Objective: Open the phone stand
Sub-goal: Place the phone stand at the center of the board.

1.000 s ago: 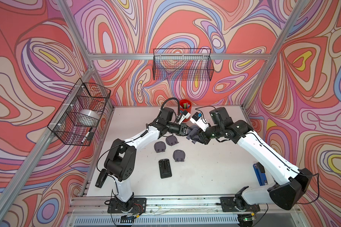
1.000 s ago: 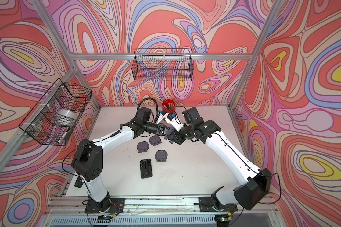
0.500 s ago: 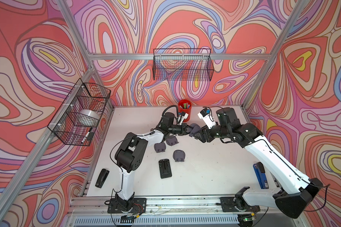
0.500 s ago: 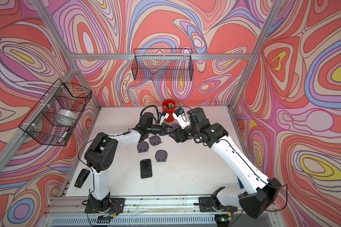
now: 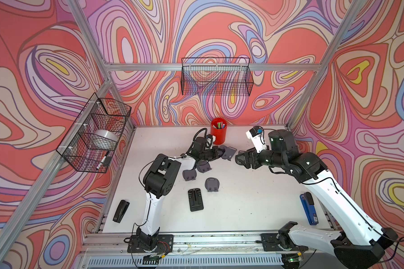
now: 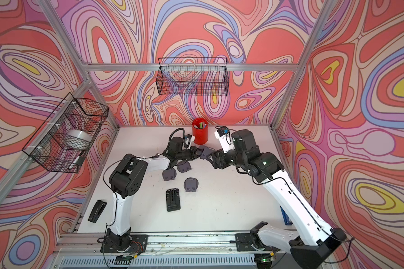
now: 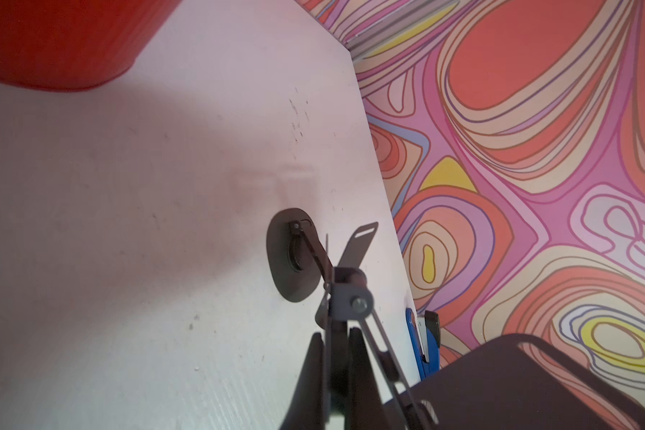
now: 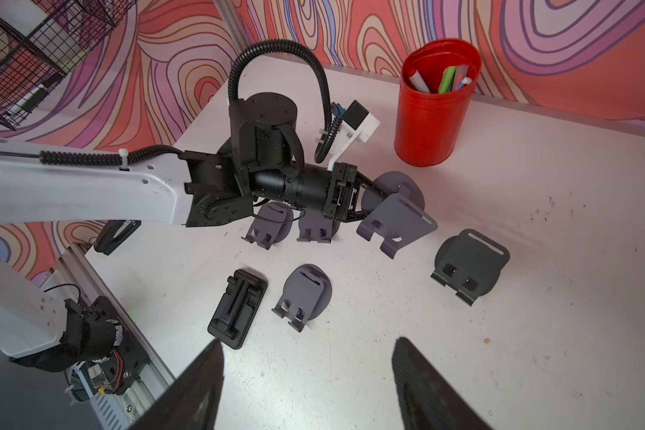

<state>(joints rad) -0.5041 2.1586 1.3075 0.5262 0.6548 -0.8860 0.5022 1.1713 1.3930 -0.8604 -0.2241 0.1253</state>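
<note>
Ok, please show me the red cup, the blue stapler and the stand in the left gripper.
red cup [image 5: 217, 137]: in a top view, outer wall.
blue stapler [image 5: 309, 209]: in a top view, middle of body.
stand [image 8: 398, 219]: right wrist view, tilted plate.

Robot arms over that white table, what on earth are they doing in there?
The left arm has its jaws shut on a gray phone stand, holding it near the red cup. The stand looks unfolded, its plate swung away from its round base. The right arm hovers close by with its jaws open, touching nothing. More stands lie folded on the table.
</note>
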